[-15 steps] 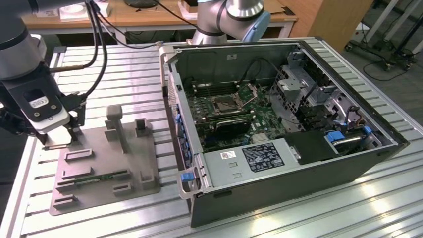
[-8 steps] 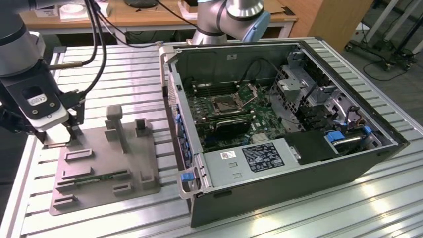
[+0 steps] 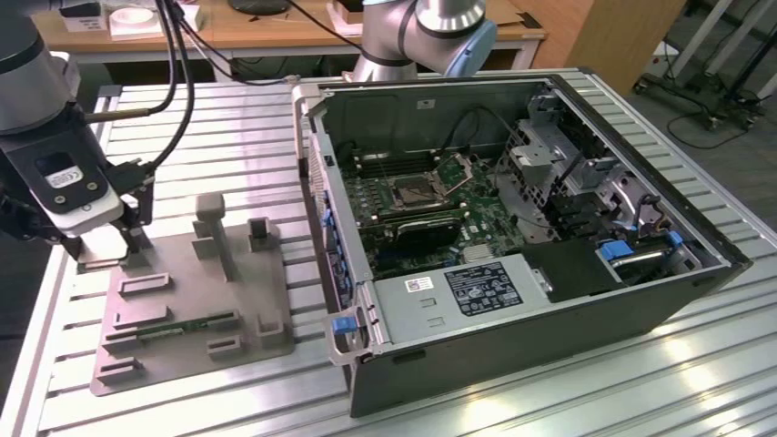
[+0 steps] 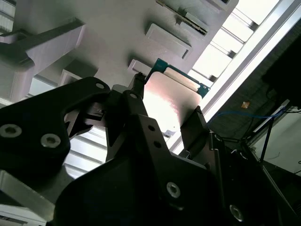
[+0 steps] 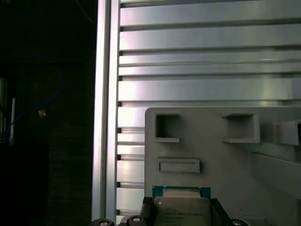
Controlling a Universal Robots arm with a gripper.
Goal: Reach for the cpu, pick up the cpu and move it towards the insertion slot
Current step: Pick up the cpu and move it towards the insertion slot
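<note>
The cpu [image 4: 164, 96], a flat square chip with a silvery top and a green edge, sits between my gripper's black fingers [image 4: 195, 120] in both wrist views; its metal lid [image 5: 182, 213] shows low in the first wrist view. My gripper [image 3: 104, 248] is shut on it over the far corner of the grey fixture tray [image 3: 182, 291], at the exterior view's left. The insertion slot [image 3: 410, 191], a square socket with its metal bracket hinged up, lies on the green board inside the open computer case [image 3: 522, 300], well off to the exterior view's right.
The tray carries upright grey posts [image 3: 213, 223] and a green memory stick [image 3: 182, 326] in a groove. The ribbed aluminium table's edge [image 5: 106, 94] runs close beside the gripper. Cables [image 3: 170, 82] hang from the arm. The case wall [image 3: 318, 182] stands between tray and socket.
</note>
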